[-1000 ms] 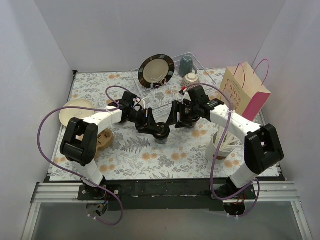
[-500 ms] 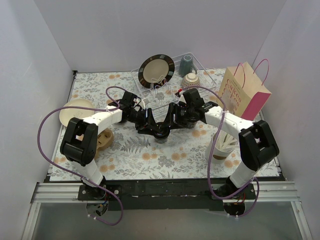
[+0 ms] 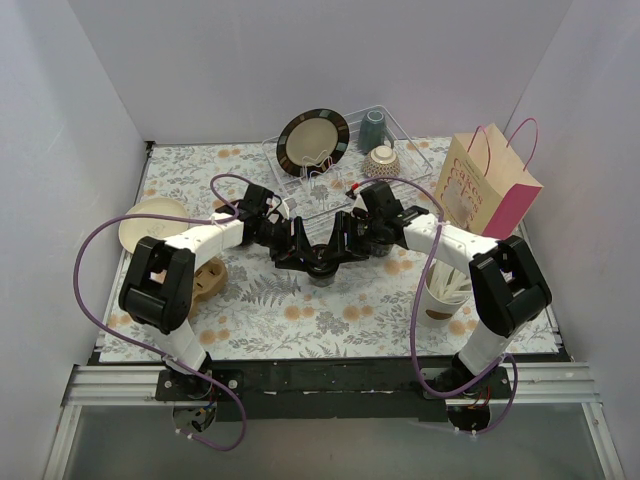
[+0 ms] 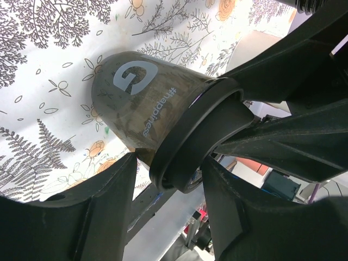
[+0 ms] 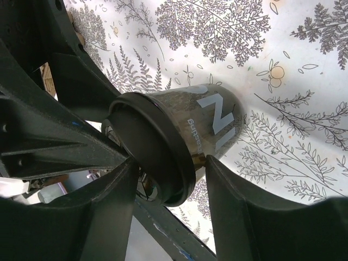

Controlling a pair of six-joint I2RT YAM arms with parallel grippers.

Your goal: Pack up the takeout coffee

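Observation:
One takeout coffee, a see-through greyish plastic cup (image 3: 322,264) with a black lid, stands upright at the middle of the floral mat (image 3: 300,320). My left gripper (image 3: 312,256) comes in from the left and is shut on it. The left wrist view shows its fingers (image 4: 92,217) pressed at the lid (image 4: 190,141) and upper wall of the cup (image 4: 141,98). My right gripper (image 3: 336,252) comes in from the right. In the right wrist view its fingertips (image 5: 117,190) touch the lid (image 5: 147,141) and the cup (image 5: 212,119) on either side. I cannot tell whether the base rests on the mat.
A wire dish rack (image 3: 400,150) at the back holds a dark plate (image 3: 313,142), a grey-blue mug (image 3: 372,130) and a patterned bowl (image 3: 382,158). A paper bag (image 3: 490,185) stands at the right, a white cup of stirrers (image 3: 445,290) in front of it. A cream bowl (image 3: 150,225) and a brown holder (image 3: 208,280) lie left.
My right gripper has moved left to the cup and its jaws have narrowed onto it. The left gripper and the cup have stayed where they were.

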